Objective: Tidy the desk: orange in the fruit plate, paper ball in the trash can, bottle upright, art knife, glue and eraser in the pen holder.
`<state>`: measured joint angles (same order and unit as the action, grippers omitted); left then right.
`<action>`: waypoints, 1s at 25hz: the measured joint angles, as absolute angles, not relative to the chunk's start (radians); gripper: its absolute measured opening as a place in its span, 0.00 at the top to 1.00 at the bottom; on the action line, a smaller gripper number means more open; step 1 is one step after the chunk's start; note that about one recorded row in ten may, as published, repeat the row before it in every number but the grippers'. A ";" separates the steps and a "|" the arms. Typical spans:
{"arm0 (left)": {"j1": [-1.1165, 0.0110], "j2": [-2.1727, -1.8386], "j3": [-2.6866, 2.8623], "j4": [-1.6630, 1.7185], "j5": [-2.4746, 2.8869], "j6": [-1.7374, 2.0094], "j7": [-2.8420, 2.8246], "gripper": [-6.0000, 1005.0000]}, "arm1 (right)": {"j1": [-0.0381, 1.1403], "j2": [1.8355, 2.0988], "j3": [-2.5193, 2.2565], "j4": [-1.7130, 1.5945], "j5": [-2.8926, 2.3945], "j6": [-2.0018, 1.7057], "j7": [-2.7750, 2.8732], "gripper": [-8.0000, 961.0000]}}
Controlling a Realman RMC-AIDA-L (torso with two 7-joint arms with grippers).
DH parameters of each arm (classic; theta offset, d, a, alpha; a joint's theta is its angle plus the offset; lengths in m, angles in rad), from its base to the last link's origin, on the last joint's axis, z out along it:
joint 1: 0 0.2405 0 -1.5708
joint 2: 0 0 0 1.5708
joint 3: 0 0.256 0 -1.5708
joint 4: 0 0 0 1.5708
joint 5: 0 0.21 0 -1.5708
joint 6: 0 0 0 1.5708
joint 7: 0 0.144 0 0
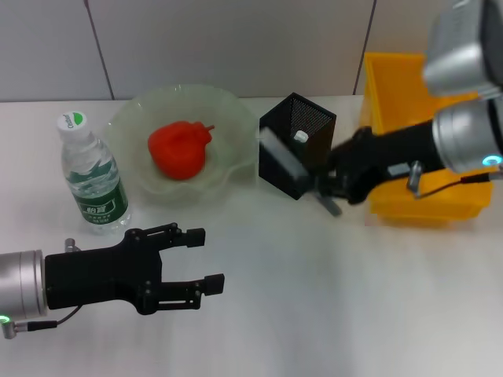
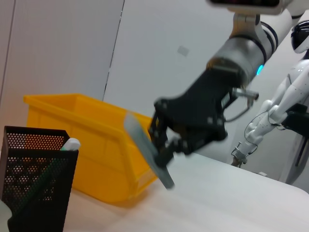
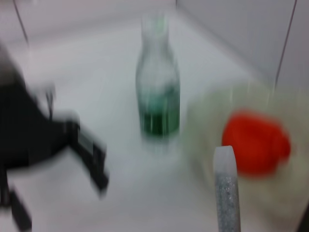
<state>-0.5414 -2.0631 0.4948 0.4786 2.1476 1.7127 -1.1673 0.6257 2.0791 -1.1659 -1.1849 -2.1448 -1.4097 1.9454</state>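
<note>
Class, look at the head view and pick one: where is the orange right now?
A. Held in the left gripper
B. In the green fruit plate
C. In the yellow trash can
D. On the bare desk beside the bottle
B: the orange sits inside the fruit plate, while the left gripper is open and empty over the desk.

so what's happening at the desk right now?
The right hand is shut on a slim grey-white tool, apparently the art knife, carrying it in the air beside the pen holder, not yet inside. The left hand is open and empty, low over the desk in front of the bottle. The bottle stands upright, and the orange sits in the fruit plate. The trash can is behind the right arm; its contents are not visible.
</note>
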 joint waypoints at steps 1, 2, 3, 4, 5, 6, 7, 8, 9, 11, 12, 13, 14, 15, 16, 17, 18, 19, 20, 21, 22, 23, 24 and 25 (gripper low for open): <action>-0.541 -2.063 0.495 0.479 2.148 1.714 -1.167 0.16 | 0.617 2.079 -1.125 -1.146 -2.062 -1.382 1.881 0.85; -0.541 -2.063 0.494 0.479 2.148 1.715 -1.167 0.16 | 0.617 2.079 -1.125 -1.146 -2.062 -1.382 1.881 0.86; -0.541 -2.063 0.494 0.479 2.148 1.715 -1.167 0.16 | 0.613 2.079 -1.108 -1.120 -2.021 -1.357 1.850 0.86; -0.541 -2.064 0.494 0.479 2.147 1.716 -1.164 0.16 | 0.611 2.080 -1.094 -1.090 -1.985 -1.334 1.819 0.86; -0.540 -2.064 0.494 0.479 2.145 1.717 -1.160 0.16 | 0.610 2.080 -1.082 -1.058 -1.942 -1.302 1.790 0.86; -0.538 -2.065 0.495 0.479 2.142 1.717 -1.157 0.16 | 0.609 2.080 -1.067 -0.996 -1.864 -1.254 1.734 0.86; -0.538 -2.065 0.495 0.479 2.142 1.717 -1.157 0.16 | 0.609 2.080 -1.067 -0.996 -1.864 -1.254 1.734 0.86; -0.535 -2.066 0.497 0.478 2.139 1.719 -1.153 0.16 | 0.609 2.079 -1.058 -0.961 -1.819 -1.229 1.697 0.86; -0.533 -2.066 0.498 0.475 2.136 1.720 -1.147 0.16 | 0.609 2.079 -1.049 -0.922 -1.764 -1.202 1.650 0.86; -0.527 -2.066 0.495 0.469 2.134 1.721 -1.119 0.16 | 0.613 2.079 -1.039 -0.858 -1.669 -1.163 1.562 0.86; -0.527 -2.066 0.495 0.469 2.134 1.721 -1.119 0.16 | 0.616 2.079 -1.037 -0.828 -1.620 -1.148 1.516 0.86; -0.527 -2.066 0.495 0.469 2.134 1.721 -1.119 0.16 | 0.621 2.079 -1.036 -0.799 -1.580 -1.133 1.477 0.86; -0.522 -2.066 0.493 0.467 2.133 1.722 -1.097 0.16 | 0.626 2.079 -1.036 -0.773 -1.548 -1.118 1.443 0.86; -0.522 -2.066 0.492 0.467 2.133 1.722 -1.094 0.16 | 0.633 2.078 -1.036 -0.749 -1.518 -1.098 1.414 0.86; -0.522 -2.066 0.491 0.466 2.132 1.722 -1.090 0.16 | 0.638 2.078 -1.036 -0.735 -1.506 -1.081 1.400 0.86; -0.522 -2.066 0.491 0.466 2.132 1.722 -1.090 0.16 | 0.646 2.079 -1.036 -0.716 -1.491 -1.061 1.385 0.86; -0.520 -2.067 0.490 0.465 2.132 1.720 -1.087 0.16 | 0.655 2.079 -1.036 -0.698 -1.484 -1.043 1.375 0.86; -0.519 -2.067 0.489 0.465 2.132 1.719 -1.086 0.16 | 0.661 2.079 -1.036 -0.686 -1.483 -1.030 1.371 0.86; -0.518 -2.067 0.489 0.465 2.132 1.719 -1.086 0.16 | 0.666 2.079 -1.035 -0.676 -1.483 -1.016 1.368 0.86; -0.517 -2.068 0.489 0.465 2.129 1.717 -1.085 0.16 | 0.669 2.079 -1.035 -0.671 -1.482 -1.004 1.365 0.86; -0.517 -2.068 0.489 0.465 2.129 1.717 -1.085 0.16 | 0.672 2.079 -1.034 -0.666 -1.481 -0.995 1.364 0.86; -0.516 -2.068 0.489 0.461 2.122 1.716 -1.082 0.16 | 0.675 2.079 -1.034 -0.661 -1.480 -0.988 1.361 0.86; -0.514 -2.068 0.489 0.458 2.118 1.715 -1.080 0.16 | 0.680 2.078 -1.033 -0.651 -1.480 -0.980 1.359 0.86; -0.513 -2.068 0.489 0.455 2.116 1.715 -1.079 0.16 | 0.685 2.078 -1.033 -0.641 -1.479 -0.973 1.357 0.86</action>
